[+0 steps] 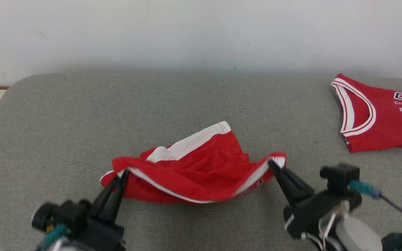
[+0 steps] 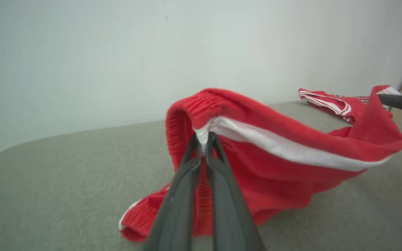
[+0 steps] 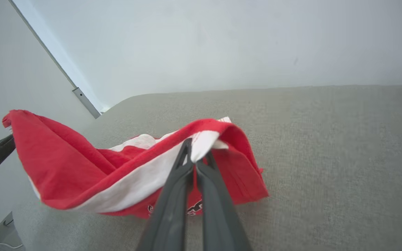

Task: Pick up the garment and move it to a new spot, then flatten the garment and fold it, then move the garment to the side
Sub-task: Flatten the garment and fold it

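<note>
Grey cushioned surface (image 1: 201, 101), pale wall (image 1: 201, 31) behind. At ctr-front: red shorts (image 1: 201, 174), crumpled, partly lifted off surface. Pinched at elastic waistband by L gripper (image 1: 126, 172), fingers pressed together on fabric. Pinched at opposite hem by R gripper (image 1: 270, 162), same closure. Far right, well apart: red jersey (image 1: 379, 118), flat.

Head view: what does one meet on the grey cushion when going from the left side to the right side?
left pincer → red shorts, gripped at both ends → right pincer → red jersey with dark letters
</note>
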Available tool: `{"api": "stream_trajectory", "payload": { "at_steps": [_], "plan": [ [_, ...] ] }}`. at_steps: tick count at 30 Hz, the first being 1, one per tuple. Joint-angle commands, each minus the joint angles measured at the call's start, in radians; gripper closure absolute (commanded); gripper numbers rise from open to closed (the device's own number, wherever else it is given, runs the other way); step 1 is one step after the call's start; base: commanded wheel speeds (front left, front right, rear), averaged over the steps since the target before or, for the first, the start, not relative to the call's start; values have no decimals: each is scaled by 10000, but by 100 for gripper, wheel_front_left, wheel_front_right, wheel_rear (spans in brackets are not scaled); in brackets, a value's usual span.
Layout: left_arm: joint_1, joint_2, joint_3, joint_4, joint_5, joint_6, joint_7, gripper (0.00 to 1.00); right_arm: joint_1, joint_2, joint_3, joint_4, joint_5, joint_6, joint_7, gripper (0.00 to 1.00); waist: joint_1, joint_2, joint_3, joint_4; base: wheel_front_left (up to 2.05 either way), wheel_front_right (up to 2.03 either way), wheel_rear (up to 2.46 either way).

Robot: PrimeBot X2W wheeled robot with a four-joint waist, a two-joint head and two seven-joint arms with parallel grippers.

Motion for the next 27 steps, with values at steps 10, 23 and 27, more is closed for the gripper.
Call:
{"api": "stream_trajectory", "payload": {
  "at_steps": [10,23,27],
  "plan": [
    [-4979,2009,-1360,818,-1399,8,882,100,-5226,506,258,1851,1028,-9,445,100,0,0,2031,-458,0,0,0],
    [-11655,2948,-2603,2837,-3407,8,1758,100,-12067,1651,-306,5278,2445,-8,553,100,0,0,4571,-688,0,0,0],
    [-13206,2796,-2977,3491,-3650,7,1712,100,-13498,1844,-186,6251,2256,-8,413,100,0,0,4849,-760,0,0,0]
  ]
}}
